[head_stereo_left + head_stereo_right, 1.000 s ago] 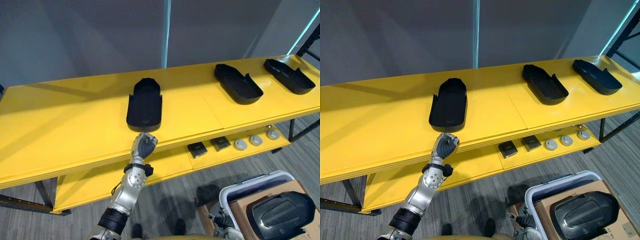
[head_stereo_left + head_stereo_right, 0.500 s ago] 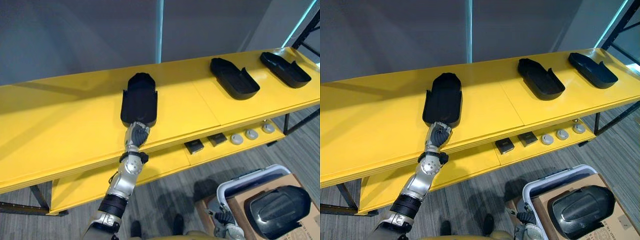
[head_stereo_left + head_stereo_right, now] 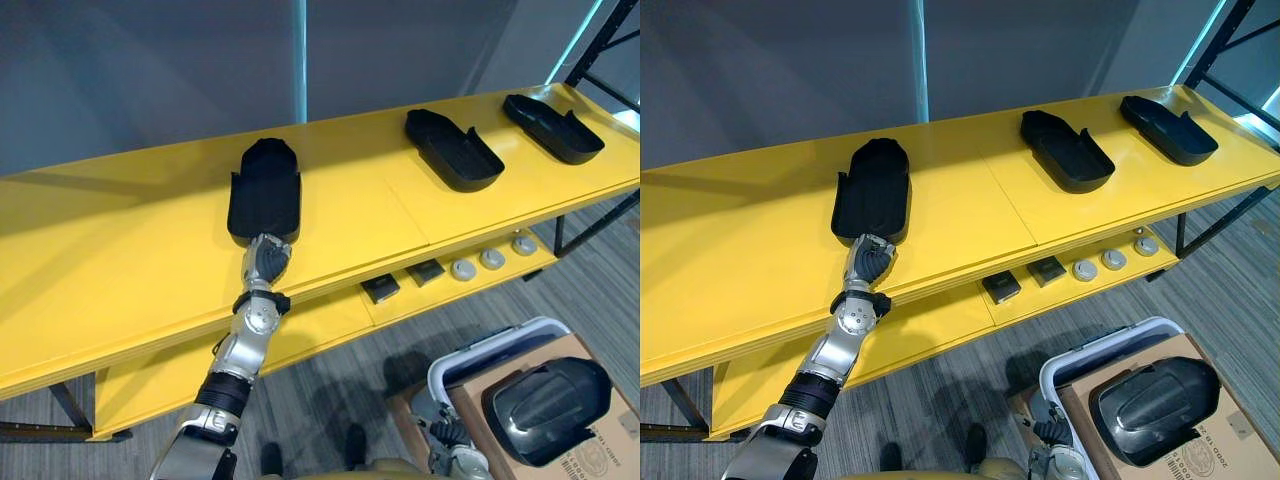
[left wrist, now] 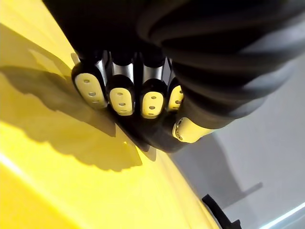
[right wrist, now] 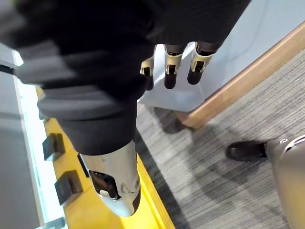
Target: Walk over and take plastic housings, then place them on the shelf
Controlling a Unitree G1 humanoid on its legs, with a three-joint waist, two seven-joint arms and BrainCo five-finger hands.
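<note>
A black plastic housing lies open side up on the yellow shelf. My left hand is at its near end, and in the left wrist view the fingers curl in a loose fist at the housing's near end with the thumb beside them. Two more black housings lie farther right on the same shelf. A rounded black housing sits in a cardboard box at the lower right. My right hand hangs beside that box with straight fingers, holding nothing.
The box stands in a white bin on the grey floor. The lower yellow shelf carries two small dark blocks and some round silver parts. A black rack post rises at the far right.
My left hand has moved forward over the shelf's front edge, and the housing now lies farther back from that edge. The camera has shifted, so the whole scene sits further left.
</note>
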